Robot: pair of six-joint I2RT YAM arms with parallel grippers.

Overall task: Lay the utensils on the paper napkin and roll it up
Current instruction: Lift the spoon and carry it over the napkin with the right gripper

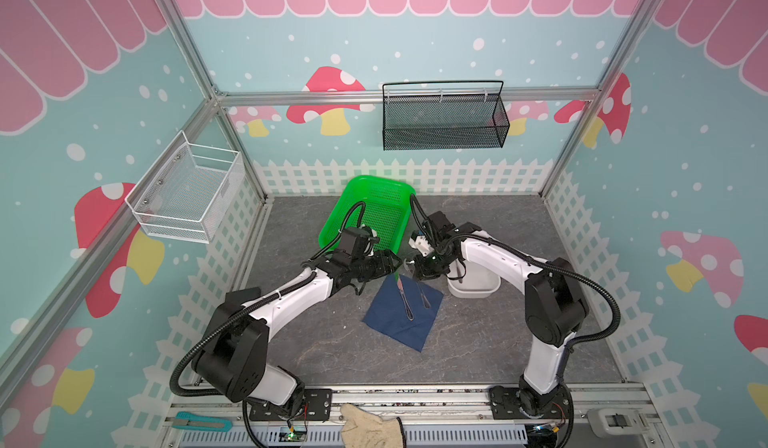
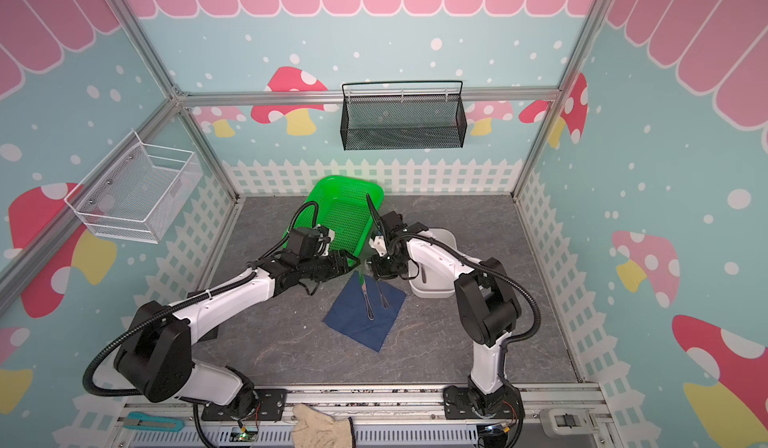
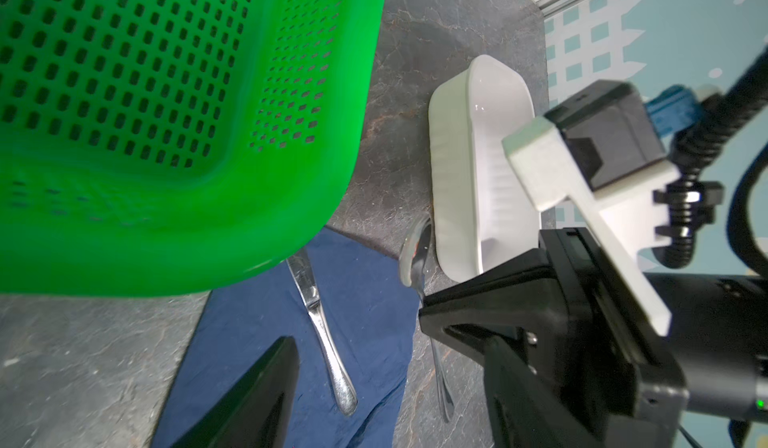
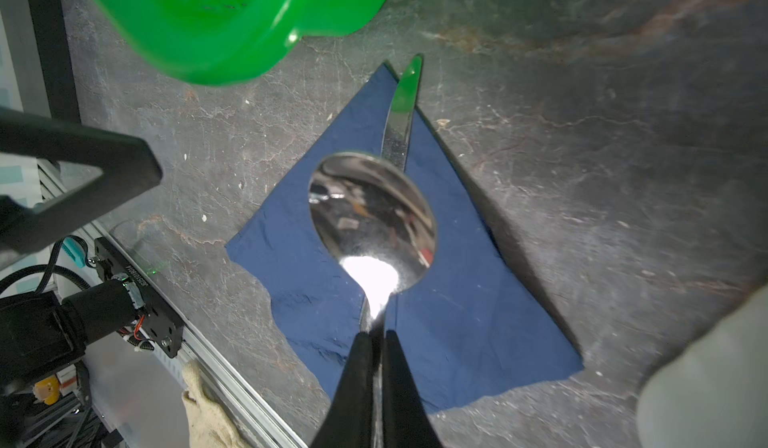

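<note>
Where everything rests, the table [image 1: 478, 342]: a grey, stone-patterned top fills the floor of the cell, and both arms reach in over it from the near edge.
green basket [image 1: 386, 213]: perforated plastic, at the back middle of the table, its near rim close to the napkin's far corner.
paper napkin [image 1: 399, 321]: a dark navy square lying flat in front of the basket. It is turned like a diamond with one corner toward the basket, and its edges are a little rumpled.
white tub [image 1: 473, 294]: stands just right of the napkin, partly under the right forearm.
left gripper [image 1: 397, 267]: hovers by the napkin's far corner, between basket and napkin, with its jaws spread and nothing between them.
right gripper [image 4: 376, 336]: clenched on the spoon's neck just below the bowl. It is above the napkin's far right edge and faces the left gripper at close range.
spoon [image 4: 372, 217]: held tilted, with the bowl raised at the right gripper and the handle sloping down toward the napkin's middle. The handle tip seems to meet the paper, though no view shows this clearly.
other utensil [image 1: 405, 300]: slim and silver, lying flat on the napkin just left of the spoon's handle and nearly parallel to it. Neither gripper touches it, and its tapered end pokes past the napkin's far corner toward the basket.
</note>
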